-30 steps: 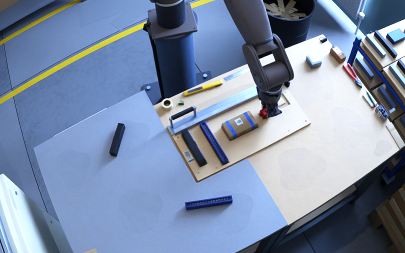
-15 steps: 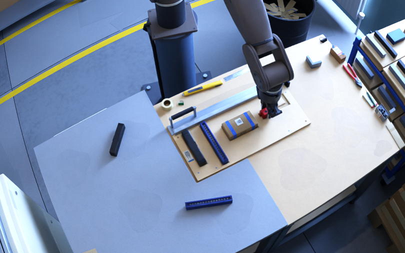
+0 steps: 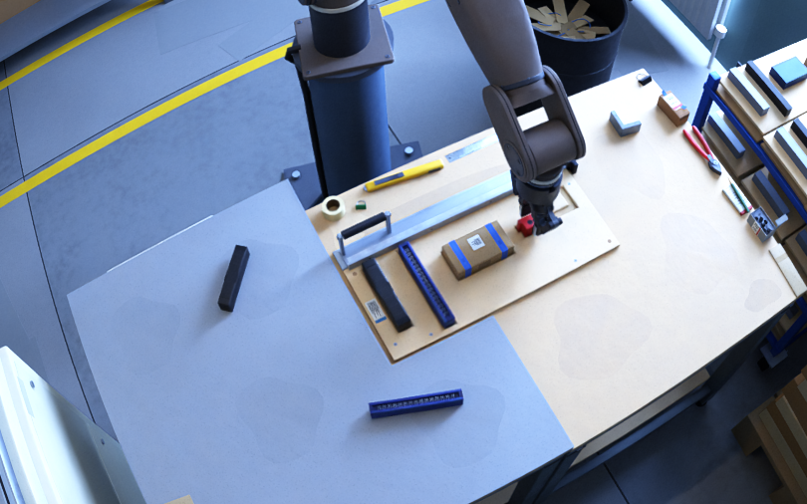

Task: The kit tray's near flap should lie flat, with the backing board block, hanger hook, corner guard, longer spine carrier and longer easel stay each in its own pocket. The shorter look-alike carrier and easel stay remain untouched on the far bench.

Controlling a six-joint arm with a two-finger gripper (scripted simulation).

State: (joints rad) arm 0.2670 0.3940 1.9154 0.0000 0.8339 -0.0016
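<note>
My gripper (image 3: 540, 226) points down over the right part of the kit tray (image 3: 476, 261) and is open, holding nothing; the red hanger hook (image 3: 525, 224) sits in the tray right beside its fingers. The brown backing board block (image 3: 477, 249) with blue bands lies in the tray to the left. Further left lie the longer blue spine carrier (image 3: 426, 284) and the longer black easel stay (image 3: 387, 294). The grey flap (image 3: 416, 223) with its handle lies along the tray's far edge. The grey corner guard (image 3: 624, 123) rests on the tan bench. The shorter carrier (image 3: 415, 403) and shorter stay (image 3: 233, 277) lie on the grey bench.
The arm's blue pedestal (image 3: 345, 101) stands behind the tray. A yellow knife (image 3: 404, 175) and a tape roll (image 3: 333, 208) lie near the flap. Red pliers (image 3: 703, 150) and stocked shelves (image 3: 767, 119) line the right edge. A black bin (image 3: 580, 30) stands behind the bench.
</note>
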